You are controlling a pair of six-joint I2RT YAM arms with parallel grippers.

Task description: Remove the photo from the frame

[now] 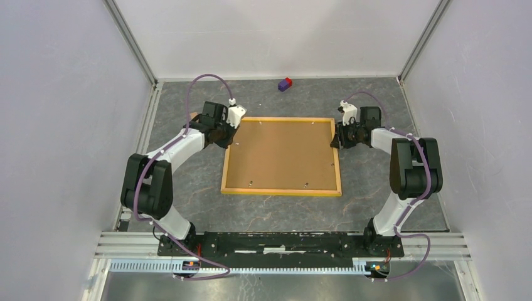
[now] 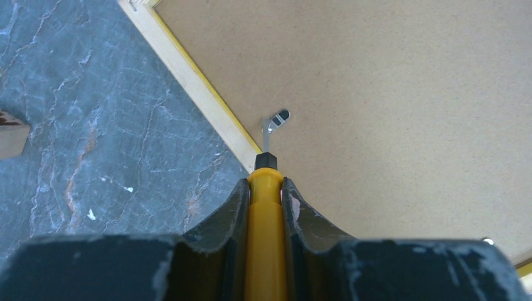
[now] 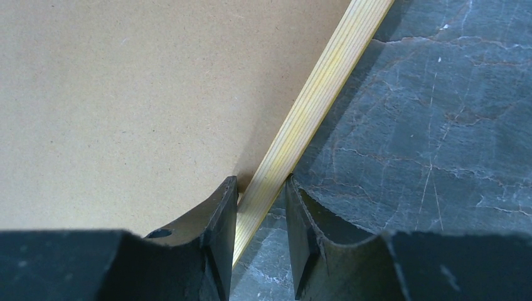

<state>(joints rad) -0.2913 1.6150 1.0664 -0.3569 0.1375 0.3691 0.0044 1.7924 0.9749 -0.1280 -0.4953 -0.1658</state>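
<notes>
The frame [image 1: 282, 191] lies face down mid-table, its yellow-orange border around the brown backing board [image 1: 282, 153]. The photo is hidden. My left gripper [image 1: 227, 135] is at the frame's left edge, shut on a yellow-handled tool [image 2: 266, 251]. The tool's metal tip touches a small metal clip [image 2: 276, 120] on the backing, just inside the border [image 2: 194, 84]. My right gripper [image 1: 337, 137] is at the frame's right edge. In the right wrist view its jaws [image 3: 262, 188] straddle the yellow rail [image 3: 326, 81], one finger on the backing [image 3: 125, 94] side, one outside, not yet closed on it.
A small purple and red block [image 1: 285, 84] lies by the back wall. Two more clips [image 1: 251, 184] [image 1: 305, 185] sit along the frame's near edge. A tan object [image 2: 9, 135] lies on the grey marbled table left of the frame. Walls close in on both sides.
</notes>
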